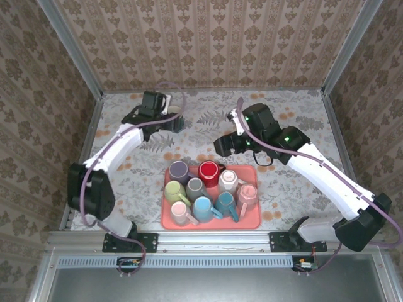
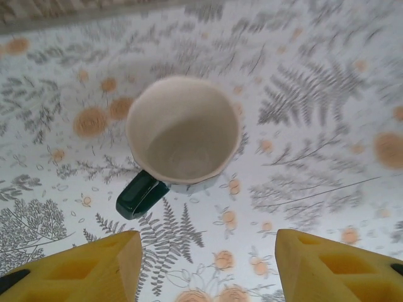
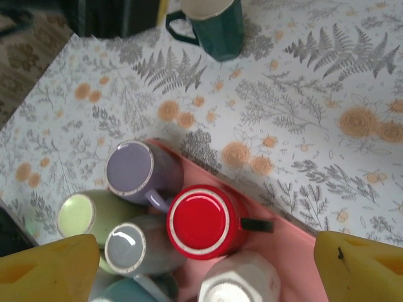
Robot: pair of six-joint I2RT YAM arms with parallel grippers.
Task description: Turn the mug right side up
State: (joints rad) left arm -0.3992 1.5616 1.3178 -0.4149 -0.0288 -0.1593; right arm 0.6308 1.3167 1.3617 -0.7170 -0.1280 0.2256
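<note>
A fern-and-flower printed tablecloth (image 1: 208, 110) lay flat inside damask-papered walls (image 1: 208, 38). The dark green ceramic mug (image 2: 182, 132) stood upright there; left gripper (image 2: 208, 248) and right gripper (image 3: 206, 251) hung spread, empty.

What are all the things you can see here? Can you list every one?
table: one, white with ferns and orange flowers, under everything
tray: one, pink, near side of the table
tray mugs: nine, purple, red, white, pink, light green, grey, pale pink, blue, teal, packed in the tray
green mug: one, dark green with cream inside, upright on the table beyond the tray
left gripper: one, yellow fingers, open over the green mug
right gripper: one, yellow fingers, open over the tray's far end
</note>
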